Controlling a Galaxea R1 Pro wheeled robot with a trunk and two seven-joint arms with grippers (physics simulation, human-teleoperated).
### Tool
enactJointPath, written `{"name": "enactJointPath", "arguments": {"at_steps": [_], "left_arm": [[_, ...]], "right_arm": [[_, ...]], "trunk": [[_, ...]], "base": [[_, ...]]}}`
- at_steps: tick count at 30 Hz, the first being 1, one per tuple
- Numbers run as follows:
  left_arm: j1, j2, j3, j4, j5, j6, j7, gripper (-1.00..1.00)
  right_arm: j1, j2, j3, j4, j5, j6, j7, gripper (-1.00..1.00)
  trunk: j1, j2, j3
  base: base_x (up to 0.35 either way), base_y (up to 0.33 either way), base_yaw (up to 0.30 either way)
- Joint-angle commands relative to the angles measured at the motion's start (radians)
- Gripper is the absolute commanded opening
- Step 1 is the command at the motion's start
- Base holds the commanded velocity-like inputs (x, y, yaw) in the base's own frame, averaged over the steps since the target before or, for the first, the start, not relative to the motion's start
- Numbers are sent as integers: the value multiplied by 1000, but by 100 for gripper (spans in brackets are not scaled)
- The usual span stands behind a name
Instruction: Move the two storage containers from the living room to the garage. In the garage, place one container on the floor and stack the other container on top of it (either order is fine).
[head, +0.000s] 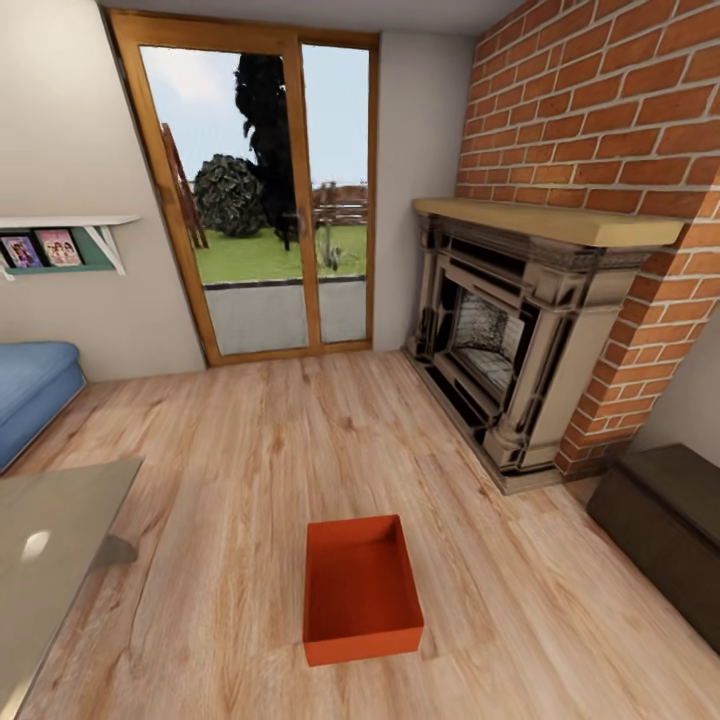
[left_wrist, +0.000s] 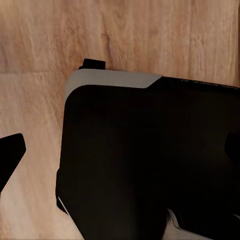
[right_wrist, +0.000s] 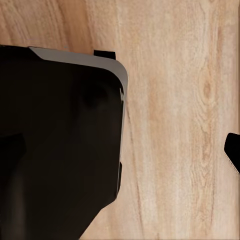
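light wood plank floor (head: 250, 480), red brick fireplace wall (head: 600, 130), open orange-red rectangular storage container (head: 360, 588) upright on the planks near the view's foot, long axis running away toward the glass door (head: 260, 200), end effector spread cannot be told

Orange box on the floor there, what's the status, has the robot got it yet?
Not yet. One storage container sits open and empty on the living room wood floor, untouched. Gripper state cannot be told. Path to it looks open; coffee table off left.

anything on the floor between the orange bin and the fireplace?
Nothing: in the head view, only bare wood plank floor runs from the orange bin to the fireplace.
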Motion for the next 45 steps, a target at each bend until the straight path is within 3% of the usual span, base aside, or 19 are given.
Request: {"name": "enactJointPath", "arguments": {"at_steps": [1,9,24,45], "left_arm": [[-1,0,-3,1,9,-4,-1,100],[-1,1,-3,1,9,-4,-1,100],[-1,1,-3,1,9,-5,-1,100],[-1,1,-3,1,10,-8,0,100]], "right_arm": [[-1,1,8,2,-6,-5,-1,100],[-1,3,8,2,-6,-4,-1,100],[-1,-1,8,2,-6,-4,-1,100],[-1,0,8,2,-6,-4,-1,100]], "trunk": [[1,-1,-1],[1,-1,-1],[1,-1,-10],[1,-1,-11]], "base": [[257,0,4],[239,0,1],[207,0,194],[58,-21,3]]}}
